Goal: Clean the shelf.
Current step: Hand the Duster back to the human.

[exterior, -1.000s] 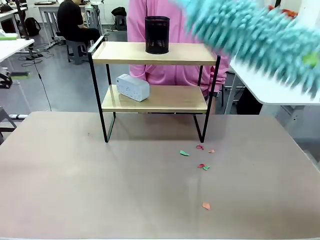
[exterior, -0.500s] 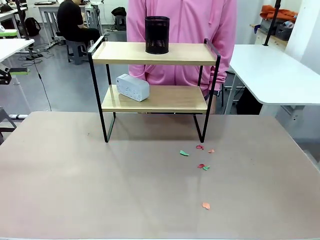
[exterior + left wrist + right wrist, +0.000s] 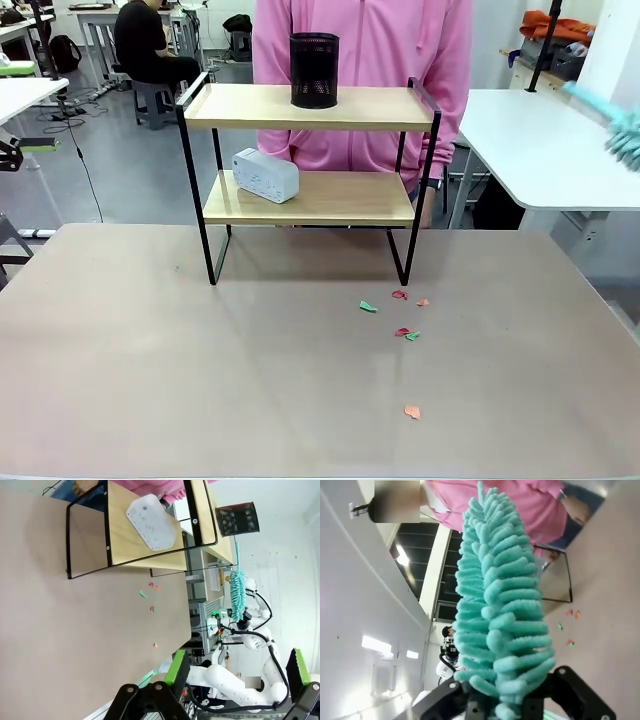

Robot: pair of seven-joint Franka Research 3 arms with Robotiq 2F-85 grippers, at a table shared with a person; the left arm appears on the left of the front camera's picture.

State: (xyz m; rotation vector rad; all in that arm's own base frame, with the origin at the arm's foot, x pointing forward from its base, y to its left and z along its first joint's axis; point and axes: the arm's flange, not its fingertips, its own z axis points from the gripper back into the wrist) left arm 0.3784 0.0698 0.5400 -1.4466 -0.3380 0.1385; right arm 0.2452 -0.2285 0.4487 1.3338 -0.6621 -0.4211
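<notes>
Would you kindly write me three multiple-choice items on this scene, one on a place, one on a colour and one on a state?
1. Where does the black mesh cup stand?
A. on the shelf's top board
B. on its lower board
C. on the table

2. What colour is the duster?
A. pink
B. teal
C. black

3. How does the right gripper stand?
A. open over the paper scraps
B. open and empty
C. shut on the duster

Answers:
1 A: the cup sits on the upper board, above the white power strip.
2 B: its fluffy strands are teal.
3 C: in the right wrist view the fingers clamp the duster's base.
</notes>
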